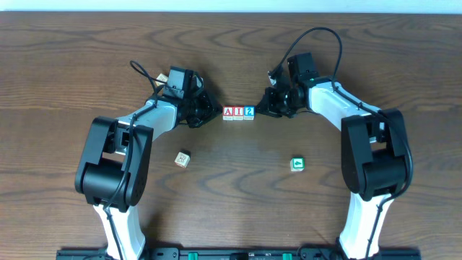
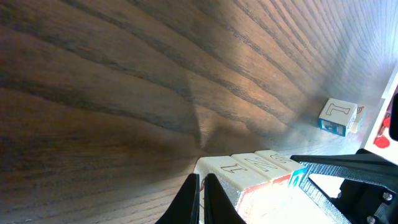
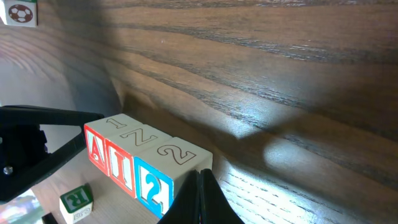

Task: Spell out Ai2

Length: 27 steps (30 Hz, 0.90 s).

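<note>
ai2 row (image 1: 238, 112) between left gripper (image 1: 216, 110), right gripper (image 1: 260, 111)

Ai2 cubes (image 1: 238, 112) in row (touching).

Reads "A" in red on top face of A cube (image 3: 96, 149), "I" in red on I cube (image 3: 122, 167) beside it, "2" in blue on 2 cube (image 3: 154, 186) at row end. Back side faces of same three, outline print: "1", then "N" or "Z" (cannot tell which), then "2". Green "N" on green-edged cube (image 3: 77, 202), right wrist view.
</note>
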### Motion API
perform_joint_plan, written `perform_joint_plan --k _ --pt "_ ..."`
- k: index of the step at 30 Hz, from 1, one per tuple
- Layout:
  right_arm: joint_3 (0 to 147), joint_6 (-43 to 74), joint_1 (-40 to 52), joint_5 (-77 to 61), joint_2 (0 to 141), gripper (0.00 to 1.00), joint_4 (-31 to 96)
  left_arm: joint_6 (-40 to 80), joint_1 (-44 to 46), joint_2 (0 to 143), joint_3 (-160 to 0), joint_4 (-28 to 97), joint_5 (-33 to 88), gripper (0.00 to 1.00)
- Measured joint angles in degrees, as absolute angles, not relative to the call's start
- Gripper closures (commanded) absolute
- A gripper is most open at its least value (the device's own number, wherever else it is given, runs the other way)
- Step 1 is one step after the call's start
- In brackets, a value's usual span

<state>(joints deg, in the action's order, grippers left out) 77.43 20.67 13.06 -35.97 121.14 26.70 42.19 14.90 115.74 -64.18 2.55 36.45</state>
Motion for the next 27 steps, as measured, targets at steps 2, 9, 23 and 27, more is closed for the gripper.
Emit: perform_joint_plan --k 2,9,23,27 --pt "77.43 20.67 13.04 -35.75 121.14 0.99 26.7 42.17 14.81 115.74 -64.18 2.55 36.45 0.94" --pt "78.43 20.58 12.36 -35.24 121.14 0.98 28.77 41.19 11.86 115.74 -64.36 5.04 37.17 0.94" --pt "99.61 12.1 10.59 -29.45 115.35 0.98 57.25 23.66 10.5 93.27 -73.71 30.98 31.33 0.94" --pt "100.36 9.28 10.59 -26.02 105.73 0.98 63.13 18.13 10.52 83.59 -73.97 39.0 28.1 0.94"
